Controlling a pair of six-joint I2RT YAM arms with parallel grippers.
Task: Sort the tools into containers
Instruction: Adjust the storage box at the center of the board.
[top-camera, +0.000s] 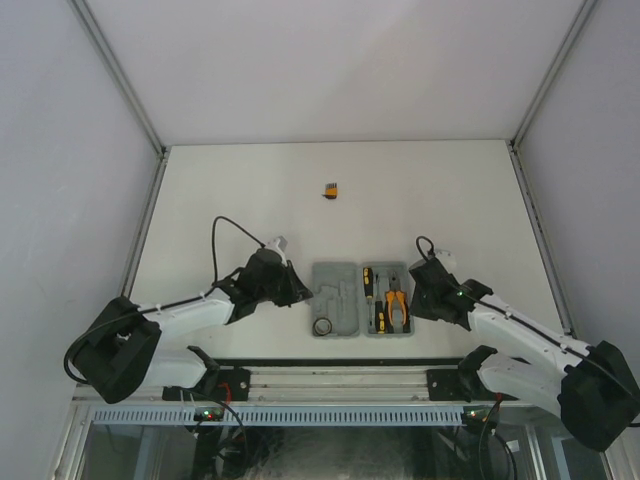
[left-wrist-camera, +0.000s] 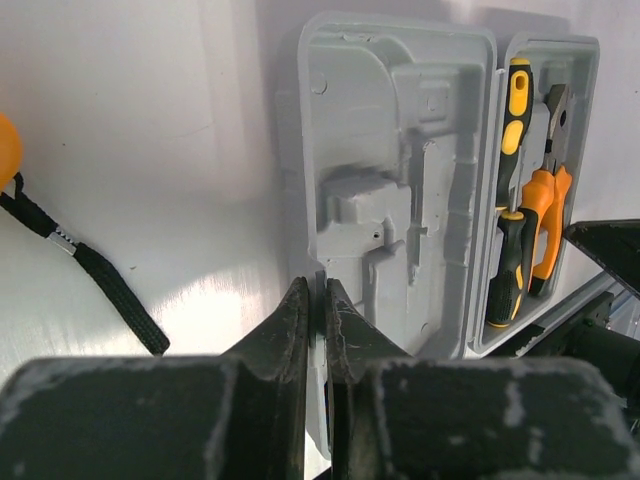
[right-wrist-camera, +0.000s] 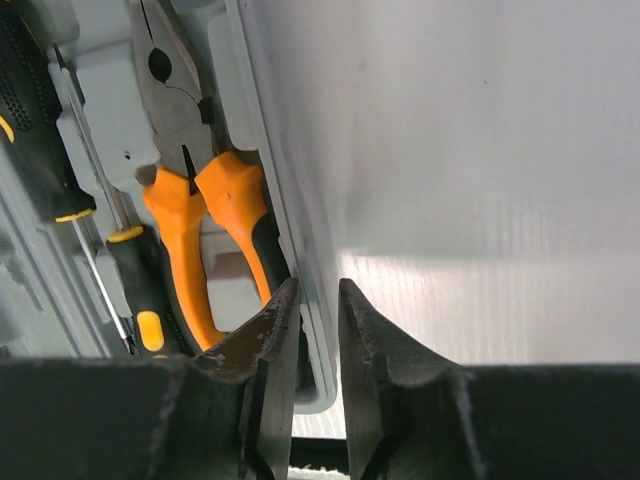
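Pliers (left-wrist-camera: 545, 215) and both screwdrivers (left-wrist-camera: 515, 95) sit in the open case's (left-wrist-camera: 400, 150) right half, the ring (top-camera: 322, 327) in its left, at the bench's (top-camera: 230, 190) near edge. Left to sort: the block (top-camera: 330, 189), well up the bench, and the tape measure (left-wrist-camera: 6, 150) (only its orange edge shows) beside the case. The left tool (left-wrist-camera: 320, 290) is clenched on the left rim; the right tool (right-wrist-camera: 318, 290) straddles the right rim, grip unclear.

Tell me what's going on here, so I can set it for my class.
A robot is sorting tools into an open grey tool case. The pliers and two screwdrivers already lie in its right half, a small ring in the left. The left gripper seems pinched on the case's left rim; the right gripper straddles the right rim. A small orange-black block sits out on the table.
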